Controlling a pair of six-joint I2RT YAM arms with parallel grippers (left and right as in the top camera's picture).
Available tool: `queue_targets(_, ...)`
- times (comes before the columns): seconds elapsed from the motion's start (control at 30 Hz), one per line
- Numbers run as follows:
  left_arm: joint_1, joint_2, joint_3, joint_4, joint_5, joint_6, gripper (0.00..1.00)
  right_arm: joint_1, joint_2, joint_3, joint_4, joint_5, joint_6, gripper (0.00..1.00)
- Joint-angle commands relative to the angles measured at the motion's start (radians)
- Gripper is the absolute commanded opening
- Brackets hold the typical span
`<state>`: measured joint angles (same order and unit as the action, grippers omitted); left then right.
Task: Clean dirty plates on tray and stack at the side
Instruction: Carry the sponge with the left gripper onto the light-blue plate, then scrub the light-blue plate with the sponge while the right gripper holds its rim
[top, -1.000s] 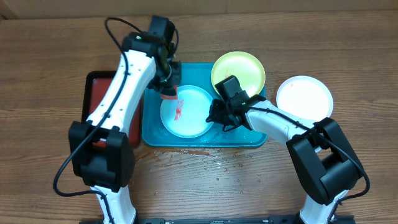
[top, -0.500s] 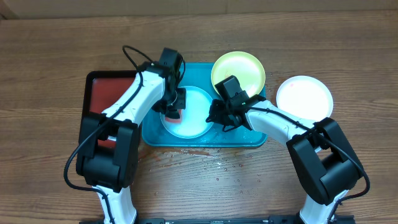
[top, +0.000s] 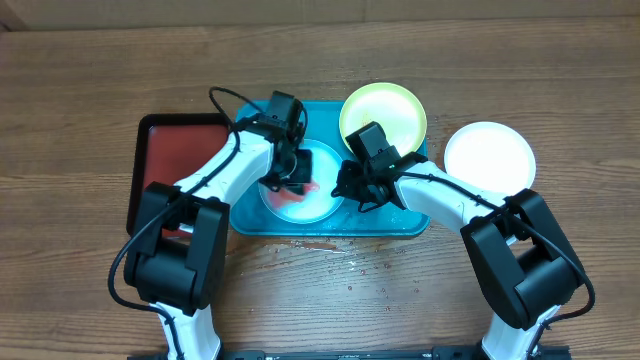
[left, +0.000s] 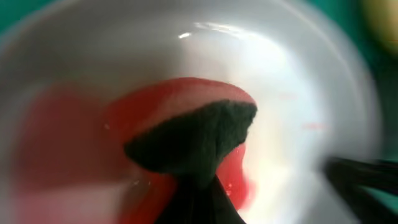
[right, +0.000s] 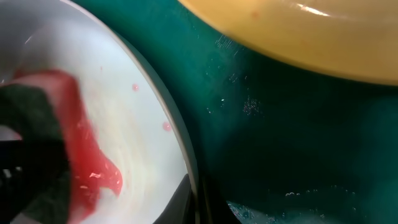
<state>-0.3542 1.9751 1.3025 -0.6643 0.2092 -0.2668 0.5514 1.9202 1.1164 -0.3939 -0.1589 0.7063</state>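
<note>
The light blue rimmed plate (top: 318, 203) lies in the turquoise tray (top: 330, 226). My left gripper (top: 294, 180) is shut on a red sponge with a dark green scouring side (left: 193, 140) and presses it onto the plate's white inside (left: 292, 81). My right gripper (top: 352, 190) is shut on the plate's right rim (right: 180, 146). From the right wrist the sponge (right: 43, 149) shows at the left, with small pink spots (right: 166, 126) on the plate. The yellow-green plate (top: 383, 115) leans on the tray's back right corner. The white plate (top: 489, 155) lies on the table to the right of the tray.
A dark red, black-rimmed tray (top: 165, 155) sits left of the turquoise tray, partly under my left arm. Water drops (top: 330, 255) wet the wooden table in front of the tray. The yellow-green plate's edge (right: 298, 37) hangs over the tray floor (right: 280, 124).
My left gripper has carried the sponge from the plate's back left edge rightward onto its middle. The red smear there is now partly covered. The right arm has not moved.
</note>
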Motion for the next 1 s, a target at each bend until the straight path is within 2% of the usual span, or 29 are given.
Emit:
queue_targets(0.0,-0.032,0.018,-0.021,0.057,0.264,0.085,0.04,0.005,0.018,0.005,-0.005,-0.003,0.000,0.04)
queue_targets(0.1,-0.032,0.018,-0.021,0.091,0.212,0.054,0.04,0.005,0.018,0.005,-0.005,-0.003,0.000,0.04)
queue_targets(0.3,-0.032,0.018,-0.021,0.061,-0.130,-0.105,0.04,0.005,0.018,0.005,-0.009,-0.003,0.000,0.04)
queue_targets(0.4,-0.032,0.018,-0.001,-0.028,-0.334,-0.253,0.04,0.005,0.018,0.005,-0.012,-0.002,0.000,0.04)
queue_targets(0.5,-0.034,0.018,0.043,-0.124,-0.425,-0.322,0.04,0.005,0.018,0.005,-0.012,-0.002,-0.003,0.04)
queue_targets(0.83,-0.034,0.018,0.090,-0.300,-0.441,-0.350,0.04,0.005,0.018,0.005,-0.011,0.000,-0.003,0.04)
queue_targets(0.97,-0.034,0.018,0.080,-0.306,-0.373,-0.274,0.04,0.005,0.018,0.005,-0.011,0.000,-0.003,0.04)
